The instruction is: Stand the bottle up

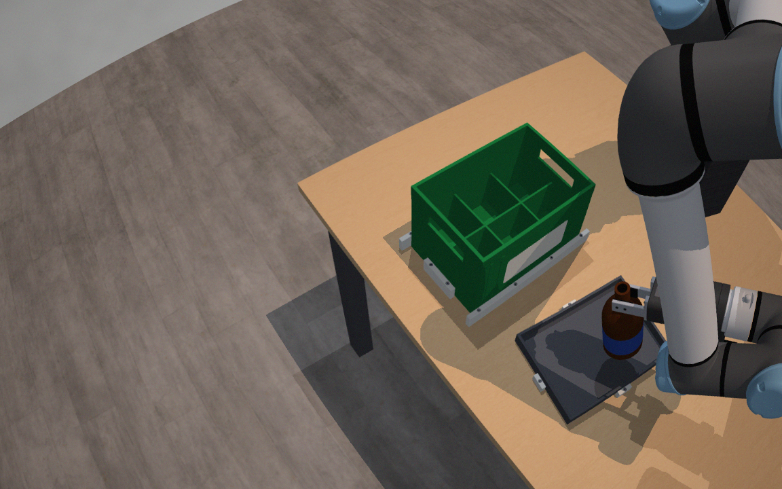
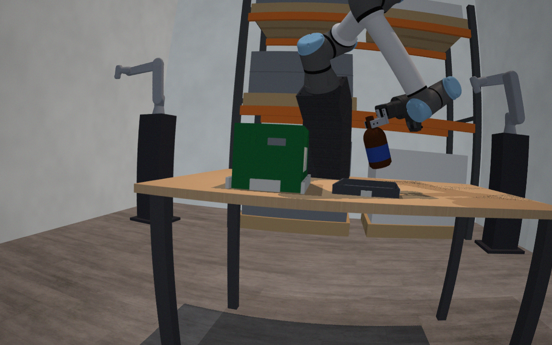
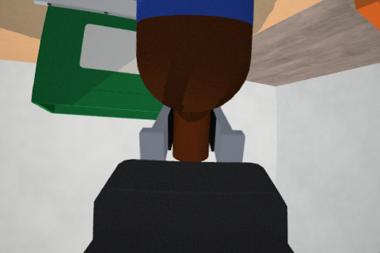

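A brown bottle (image 1: 622,325) with a blue label hangs nearly upright in the air, neck up, above the dark grey tray (image 1: 588,355). My gripper (image 1: 629,302) is shut on the bottle's neck from the side. In the exterior view the bottle (image 2: 376,146) hangs clear of the tray (image 2: 365,187), with a gap below its base, and the gripper (image 2: 374,121) holds its neck. In the wrist view the fingers clamp the neck and the bottle body (image 3: 195,16) fills the middle.
A green crate (image 1: 500,209) with empty compartments stands on the table left of the tray, framed by grey brackets. My arm's wrist (image 1: 740,358) hangs low by the tray's right side. The table's front edge lies close beyond the tray.
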